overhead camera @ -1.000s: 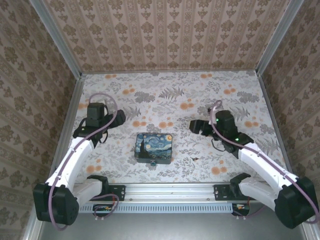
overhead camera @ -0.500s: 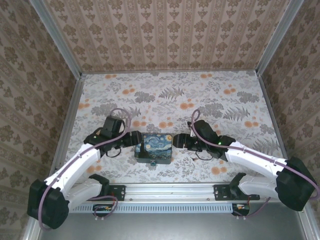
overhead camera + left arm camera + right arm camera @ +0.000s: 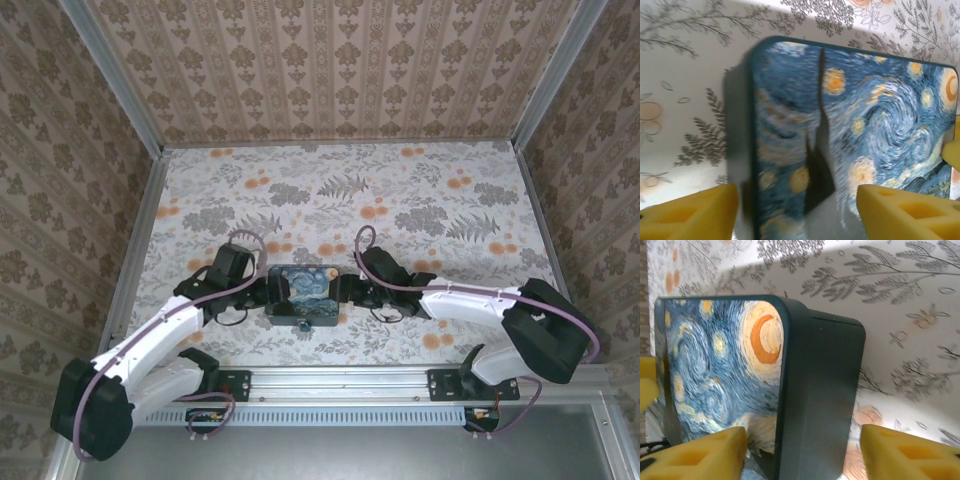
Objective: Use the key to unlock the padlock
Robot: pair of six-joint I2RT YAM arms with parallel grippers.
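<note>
A rectangular box point(image 3: 307, 296) carries a swirling night-sky painting in deep blues, with yellow stars and an orange crescent moon; its side walls are plain dark teal. The bench point(image 3: 400, 190) is covered in white paper printed with grey ferns and leaves and soft orange blossoms. The surrounding walls point(image 3: 340, 70) show beige-and-brown damask stripes. The left gripper point(image 3: 797, 212) and right gripper point(image 3: 802, 452) have bright yellow fingers.

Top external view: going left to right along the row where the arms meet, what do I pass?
left arm → left gripper → starry-night box → right gripper → right arm
</note>
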